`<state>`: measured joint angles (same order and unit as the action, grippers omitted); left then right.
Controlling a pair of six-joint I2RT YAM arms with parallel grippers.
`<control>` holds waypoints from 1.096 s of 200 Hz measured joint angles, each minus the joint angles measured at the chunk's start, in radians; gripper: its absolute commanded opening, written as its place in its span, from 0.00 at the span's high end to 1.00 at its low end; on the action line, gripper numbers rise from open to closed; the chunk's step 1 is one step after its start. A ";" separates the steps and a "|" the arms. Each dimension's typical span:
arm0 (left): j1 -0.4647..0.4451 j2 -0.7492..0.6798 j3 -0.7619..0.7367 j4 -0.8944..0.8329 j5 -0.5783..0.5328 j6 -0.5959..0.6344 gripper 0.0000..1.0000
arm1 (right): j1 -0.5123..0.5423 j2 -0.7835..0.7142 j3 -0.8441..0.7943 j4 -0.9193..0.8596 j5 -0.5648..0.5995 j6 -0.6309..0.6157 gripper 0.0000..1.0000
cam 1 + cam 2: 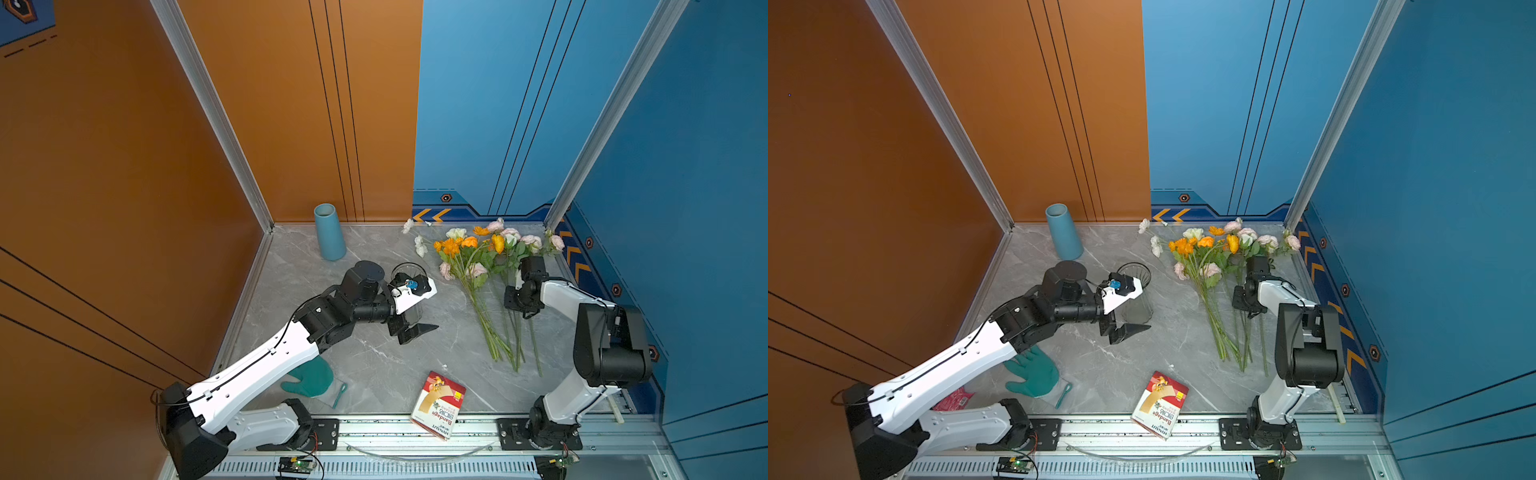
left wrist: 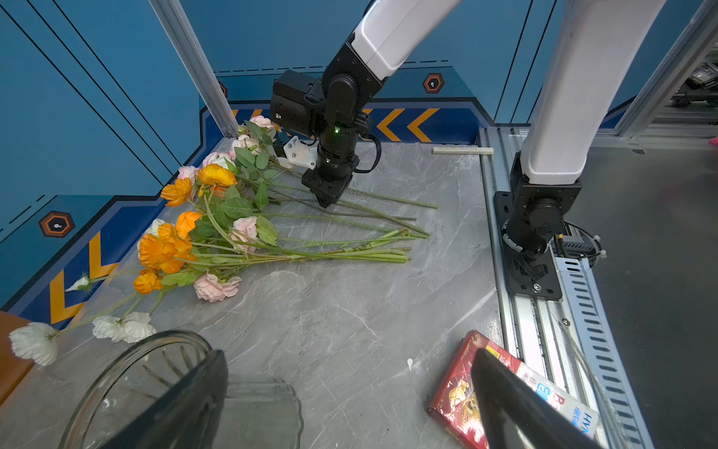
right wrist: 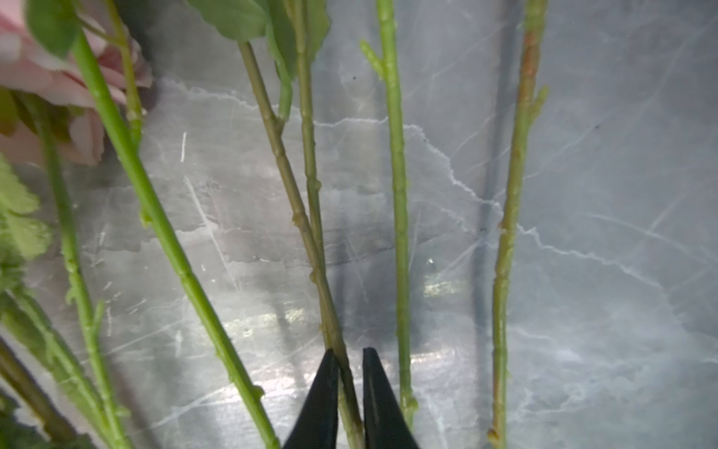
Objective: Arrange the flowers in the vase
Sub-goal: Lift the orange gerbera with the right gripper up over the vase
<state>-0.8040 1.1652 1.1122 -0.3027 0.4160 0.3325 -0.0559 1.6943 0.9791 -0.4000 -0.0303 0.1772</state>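
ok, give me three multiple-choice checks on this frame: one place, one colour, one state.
1. Where does the blue vase stand?
A. Upright at the back of the table, by the orange wall
B. On its side at the front edge
C. Upside down in the middle

2. What colour is the glove at the table's front?
A. Red
B. Teal green
C. White

3. What state is the right claw in?
A. Wide open above the blooms
B. Gripping the glove
C. Shut on a flower stem

Key:
1 A: both top views show it upright near the back corner, next to the orange wall.
2 B: its teal-green fingers lie flat on the grey top.
3 C: in the right wrist view both fingers press against the stem.
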 measured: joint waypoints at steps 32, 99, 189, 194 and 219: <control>0.000 0.000 -0.002 0.000 -0.012 0.000 0.02 | 0.000 0.004 0.000 0.000 0.000 -0.006 0.97; 0.000 0.000 -0.011 0.005 -0.022 0.000 0.02 | 0.003 -0.131 0.038 -0.073 -0.004 -0.006 1.00; 0.022 -0.042 -0.049 0.038 -0.028 -0.003 0.02 | 0.026 -0.367 0.178 -0.318 0.098 0.006 1.00; 0.026 -0.049 -0.052 0.046 -0.028 -0.005 0.02 | 0.031 -0.375 0.197 -0.341 0.113 0.006 1.00; 0.045 -0.072 -0.059 0.073 -0.029 -0.015 0.02 | 0.048 -0.389 0.292 -0.412 0.170 0.002 1.00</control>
<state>-0.7593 1.0935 1.0534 -0.2298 0.3870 0.3176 -0.0082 1.3048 1.2709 -0.8120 0.1394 0.1795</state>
